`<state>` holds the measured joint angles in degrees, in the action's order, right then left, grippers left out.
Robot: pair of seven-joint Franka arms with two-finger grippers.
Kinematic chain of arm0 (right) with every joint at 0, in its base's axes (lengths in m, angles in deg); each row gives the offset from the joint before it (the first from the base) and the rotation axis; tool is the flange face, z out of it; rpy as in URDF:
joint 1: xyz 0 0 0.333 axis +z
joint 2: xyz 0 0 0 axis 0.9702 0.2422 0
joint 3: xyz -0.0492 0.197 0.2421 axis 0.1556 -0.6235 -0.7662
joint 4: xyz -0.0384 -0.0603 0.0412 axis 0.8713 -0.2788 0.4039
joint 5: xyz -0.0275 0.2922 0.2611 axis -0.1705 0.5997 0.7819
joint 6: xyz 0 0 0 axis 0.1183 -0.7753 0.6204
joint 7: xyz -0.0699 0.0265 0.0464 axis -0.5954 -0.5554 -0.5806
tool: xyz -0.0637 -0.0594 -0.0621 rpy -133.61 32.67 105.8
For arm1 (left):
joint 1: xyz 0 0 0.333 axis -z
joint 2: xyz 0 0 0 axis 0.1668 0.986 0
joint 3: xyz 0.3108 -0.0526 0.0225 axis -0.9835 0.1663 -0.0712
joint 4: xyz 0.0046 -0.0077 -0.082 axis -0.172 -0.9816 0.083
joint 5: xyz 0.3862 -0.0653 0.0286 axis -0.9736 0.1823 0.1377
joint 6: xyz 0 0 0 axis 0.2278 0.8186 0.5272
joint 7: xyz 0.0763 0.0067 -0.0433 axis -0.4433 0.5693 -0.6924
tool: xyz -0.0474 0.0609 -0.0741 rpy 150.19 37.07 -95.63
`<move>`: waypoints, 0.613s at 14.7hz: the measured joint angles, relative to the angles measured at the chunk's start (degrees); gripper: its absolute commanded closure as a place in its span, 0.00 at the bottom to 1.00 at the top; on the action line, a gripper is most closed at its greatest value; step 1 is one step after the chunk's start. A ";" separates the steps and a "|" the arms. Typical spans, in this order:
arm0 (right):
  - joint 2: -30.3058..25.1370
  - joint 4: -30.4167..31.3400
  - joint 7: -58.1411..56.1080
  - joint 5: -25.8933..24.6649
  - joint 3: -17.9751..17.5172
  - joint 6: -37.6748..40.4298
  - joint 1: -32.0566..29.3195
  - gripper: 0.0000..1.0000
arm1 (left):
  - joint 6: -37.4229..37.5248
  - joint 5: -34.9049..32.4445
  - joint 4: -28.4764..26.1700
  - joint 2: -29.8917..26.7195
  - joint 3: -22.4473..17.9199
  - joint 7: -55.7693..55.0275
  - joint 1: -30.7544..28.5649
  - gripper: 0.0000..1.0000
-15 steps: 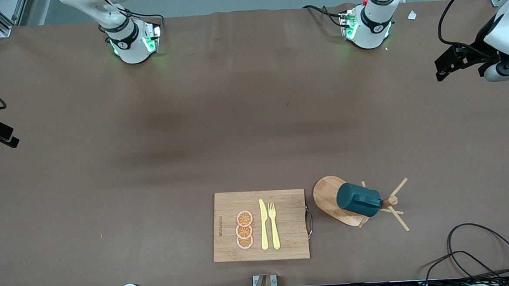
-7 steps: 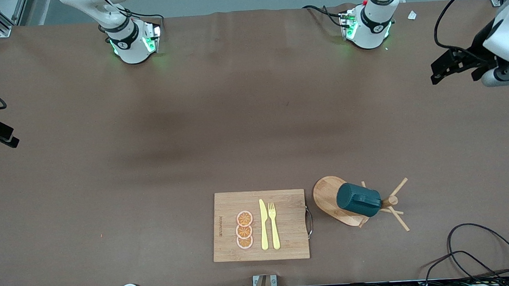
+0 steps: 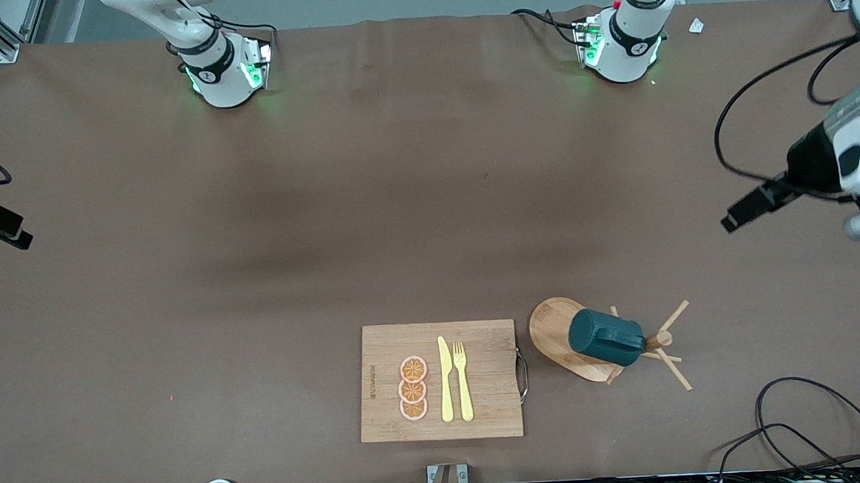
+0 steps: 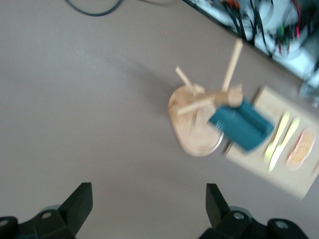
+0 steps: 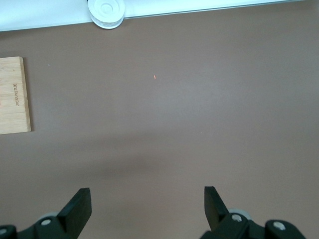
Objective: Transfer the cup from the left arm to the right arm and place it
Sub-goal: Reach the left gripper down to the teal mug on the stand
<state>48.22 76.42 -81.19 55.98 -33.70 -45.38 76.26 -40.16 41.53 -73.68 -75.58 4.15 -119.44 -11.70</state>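
Fingers of the left gripper and the right gripper spread wide over bare brown table. The teal cup hangs on the wooden peg stand, beside the cutting board with knife, fork and orange slices.

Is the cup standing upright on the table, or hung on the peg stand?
Hung, tipped on its side. The cup sits on a peg of the wooden peg stand, above its base, not standing on the table.
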 measured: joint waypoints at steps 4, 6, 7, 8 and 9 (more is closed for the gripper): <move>0.00 -0.01 0.00 0.00 -0.09 0.00 0.00 0.00 | -7.44 0.08 0.53 6.64 0.88 -19.00 2.44 0.00; 0.00 -0.01 0.00 0.00 -0.15 0.00 0.00 0.00 | -10.34 0.18 2.53 10.24 1.06 -28.56 4.05 0.00; 0.00 -0.01 0.00 0.00 -0.15 0.00 0.00 0.00 | -10.88 0.39 3.81 11.94 1.22 -32.89 4.72 0.00; 0.00 -0.01 0.00 0.00 -0.15 0.00 0.00 0.00 | -11.86 0.71 4.86 13.50 1.30 -37.17 5.36 0.00; 0.00 -0.01 0.00 0.00 -0.17 0.00 0.00 0.00 | -13.97 0.82 5.47 14.80 1.39 -40.60 5.84 0.00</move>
<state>48.22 76.41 -81.19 55.98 -33.87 -45.38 76.26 -54.13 42.35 -68.20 -60.79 5.54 -160.04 -5.86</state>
